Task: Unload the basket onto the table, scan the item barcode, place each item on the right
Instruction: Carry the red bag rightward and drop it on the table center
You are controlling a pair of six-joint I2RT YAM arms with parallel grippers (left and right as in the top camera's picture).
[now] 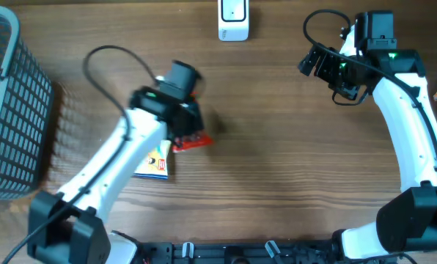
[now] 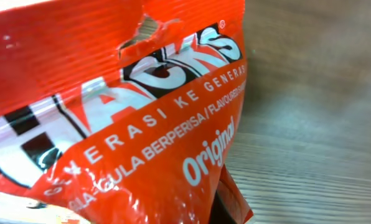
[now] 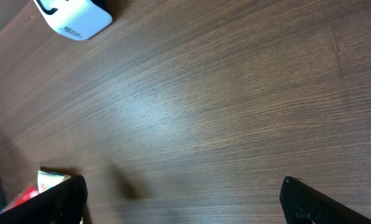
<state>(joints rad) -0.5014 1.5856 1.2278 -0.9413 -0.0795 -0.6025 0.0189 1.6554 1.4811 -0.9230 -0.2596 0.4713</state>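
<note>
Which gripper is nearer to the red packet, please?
Left. The left gripper is shut on the red packet, while the right gripper hangs open, well off to the packet's right and clear of it.

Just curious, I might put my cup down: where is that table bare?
Bare: the wide wood between the red packet and the right arm, below the scanner; also a strip between basket and left arm. Crowded: around the yellow packet under that arm.

L arm (image 1: pixel 108 165), R arm (image 1: pixel 413 117): white links, blk joints/cables.
</note>
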